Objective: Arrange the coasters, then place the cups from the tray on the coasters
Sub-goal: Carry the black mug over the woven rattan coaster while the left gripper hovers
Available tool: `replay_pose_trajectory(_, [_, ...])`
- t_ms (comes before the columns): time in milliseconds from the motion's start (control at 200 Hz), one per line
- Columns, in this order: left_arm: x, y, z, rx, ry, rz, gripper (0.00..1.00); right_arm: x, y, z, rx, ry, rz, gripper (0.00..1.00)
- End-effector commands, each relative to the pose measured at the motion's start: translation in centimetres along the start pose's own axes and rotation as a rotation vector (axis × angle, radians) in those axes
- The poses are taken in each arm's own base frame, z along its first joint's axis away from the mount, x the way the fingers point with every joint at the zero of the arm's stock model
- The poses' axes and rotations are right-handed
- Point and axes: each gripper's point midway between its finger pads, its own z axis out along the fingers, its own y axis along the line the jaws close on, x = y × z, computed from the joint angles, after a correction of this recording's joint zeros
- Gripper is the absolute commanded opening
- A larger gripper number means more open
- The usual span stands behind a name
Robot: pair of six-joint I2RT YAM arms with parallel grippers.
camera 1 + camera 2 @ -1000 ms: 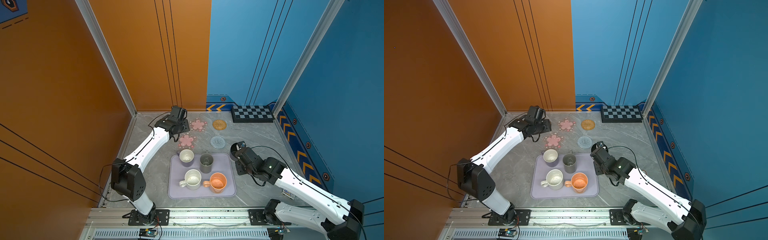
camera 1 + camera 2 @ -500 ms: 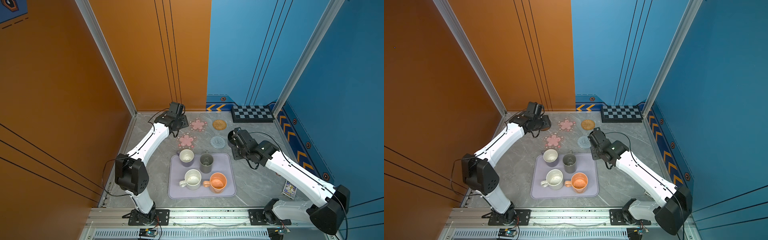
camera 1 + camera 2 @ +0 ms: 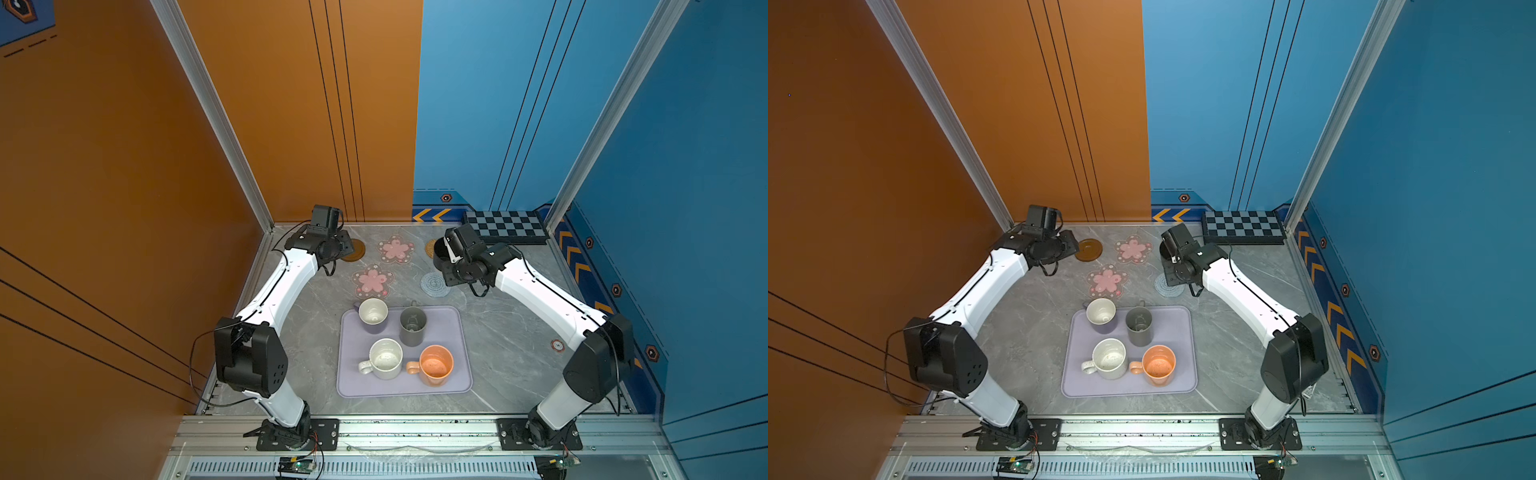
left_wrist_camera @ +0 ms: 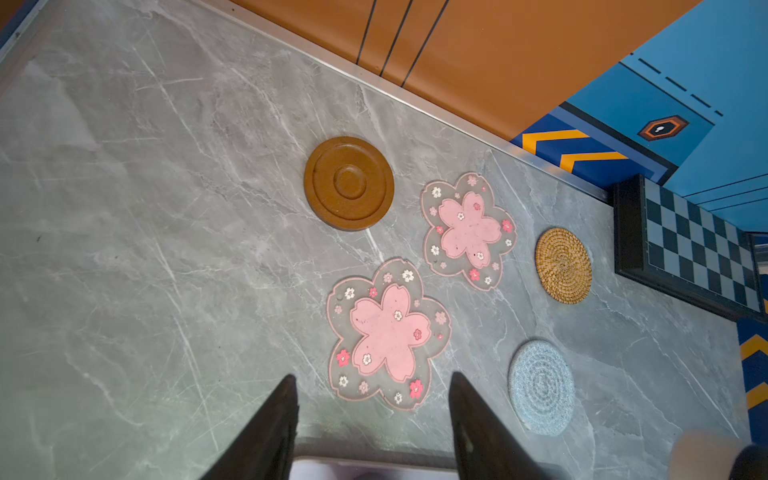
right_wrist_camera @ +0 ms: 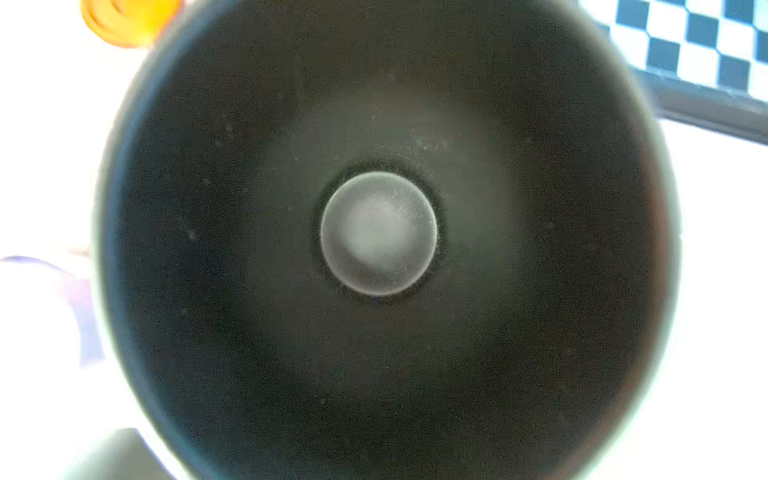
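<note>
A: Where does the tray (image 3: pixel 446 382) lie?

B: Near the middle of the surface (image 3: pixel 498 353), carrying four: far-left cup (image 3: pixel 372 313), far-right cup (image 3: pixel 412 326), near-left cup (image 3: pixel 386 358), near-right cup (image 3: pixel 434 365).

A: And the coasters?

B: They lie beyond the tray: disc coaster (image 3: pixel 357 251) far left, far flower coaster (image 3: pixel 395 249) right of it, rattan coaster (image 4: pixel 563 266) right again. The near flower coaster (image 3: pixel 372 281) and woven coaster (image 3: pixel 434 284) lie in front. The board (image 3: pixel 505 226) is far right. The fifth cup (image 3: pixel 437 259) is in the right claw (image 3: pixel 448 254), by the rattan coaster.

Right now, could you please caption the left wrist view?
Open left gripper faces brown wooden disc coaster, two pink flower-shaped mats, tan rattan round mat, grey-blue woven round mat.
</note>
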Motion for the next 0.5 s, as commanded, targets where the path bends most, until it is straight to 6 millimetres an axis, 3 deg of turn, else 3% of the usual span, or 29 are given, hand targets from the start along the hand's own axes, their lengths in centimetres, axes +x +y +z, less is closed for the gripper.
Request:
replay_pose_trajectory(0, [0.7,0.3,-1.0,0.030,0.021,0.001,0.59,-5.0,0.7,-0.4,-0.055,-0.121,0.005,0.00])
replay_pose_trajectory(115, [1.0,1.1,-1.0,0.021,0.032,-0.010,0.59,-6.0,0.6,2.1,-0.053,-0.098,0.018,0.00])
replay_pose_trajectory(140, [1.1,1.3,-0.9,0.017,0.035,-0.012,0.59,-7.0,0.5,2.0,-0.055,-0.118,0.026,0.00])
replay_pose_trajectory(290, [1.0,2.2,-0.4,-0.003,0.044,-0.030,0.59,-7.8,-0.1,4.8,-0.046,-0.094,0.059,0.00])
replay_pose_trajectory(496, [0.2,2.5,0.7,-0.014,0.047,-0.047,0.59,-9.1,-2.6,7.1,-0.004,-0.095,0.129,0.00])
